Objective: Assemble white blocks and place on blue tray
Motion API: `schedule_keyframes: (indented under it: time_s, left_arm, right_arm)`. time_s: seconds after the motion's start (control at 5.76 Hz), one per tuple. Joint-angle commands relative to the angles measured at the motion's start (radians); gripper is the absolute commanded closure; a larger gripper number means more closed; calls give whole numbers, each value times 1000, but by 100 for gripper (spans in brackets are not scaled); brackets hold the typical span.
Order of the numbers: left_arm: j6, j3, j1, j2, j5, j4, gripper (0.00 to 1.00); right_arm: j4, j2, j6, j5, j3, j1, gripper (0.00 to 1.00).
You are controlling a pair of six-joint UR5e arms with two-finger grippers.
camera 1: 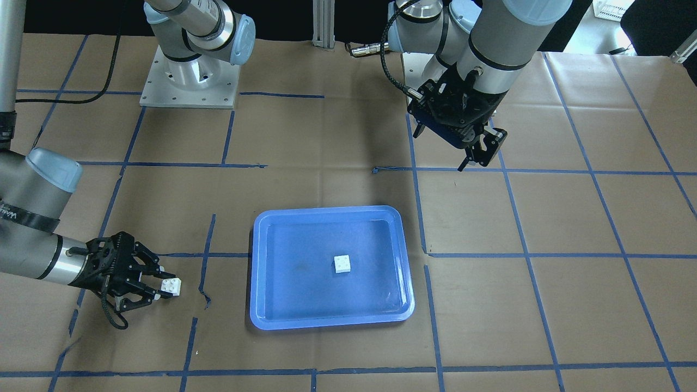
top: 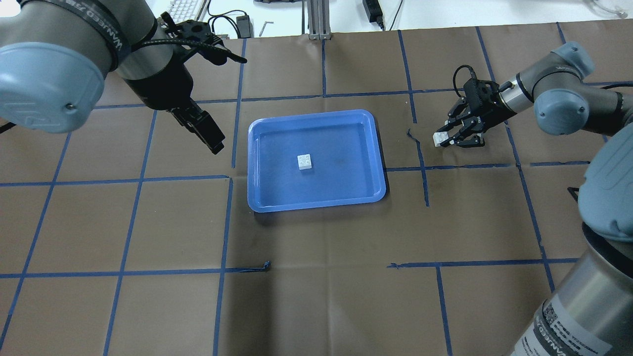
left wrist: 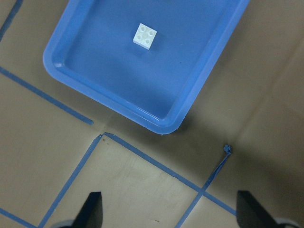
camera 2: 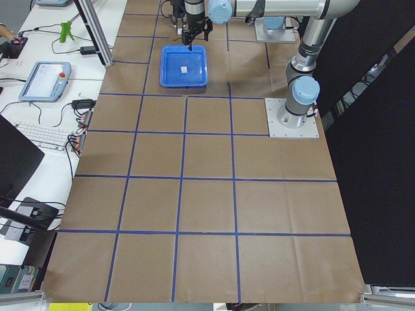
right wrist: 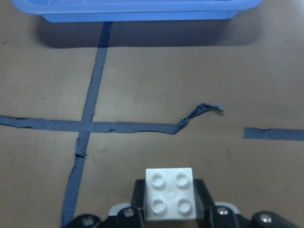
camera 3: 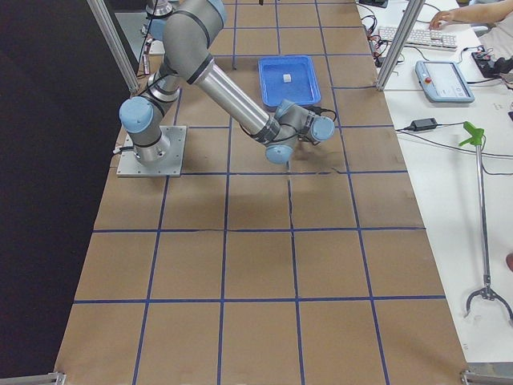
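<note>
Our right gripper (camera 1: 163, 287) is clamped on one white block (camera 1: 172, 285), pinched by its sides at the very fingertips with the studs up. We judge this leaves its underside free to press down onto a mate. The blue tray (top: 346, 173) lies ahead of those fingertips, well apart, and the second white block (top: 305, 161) sits studs-up near the tray's middle, a ready base for joining. Our left gripper (left wrist: 170, 211) hangs above the table with its jaws wide apart and empty. The tray's corner is just ahead of and below it, and it is likely parked there to leave the approach open.
</note>
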Motion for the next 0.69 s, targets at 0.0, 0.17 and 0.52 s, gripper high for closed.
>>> schedule_keyframes:
  time_s: [0.0, 0.17, 0.52]
  left_arm:
    - [-352, -1, -1, 22, -2, 2, 2]
    - [-367, 1, -1, 29, 1, -1, 2]
    - [-425, -4, -4, 43, 7, 1, 2]
  right_arm:
    - [-19, -54, 46, 2, 2, 11, 75]
    - [-7, -99, 60, 72, 11, 34, 75]
    - [-8, -140, 178, 101, 16, 147, 75]
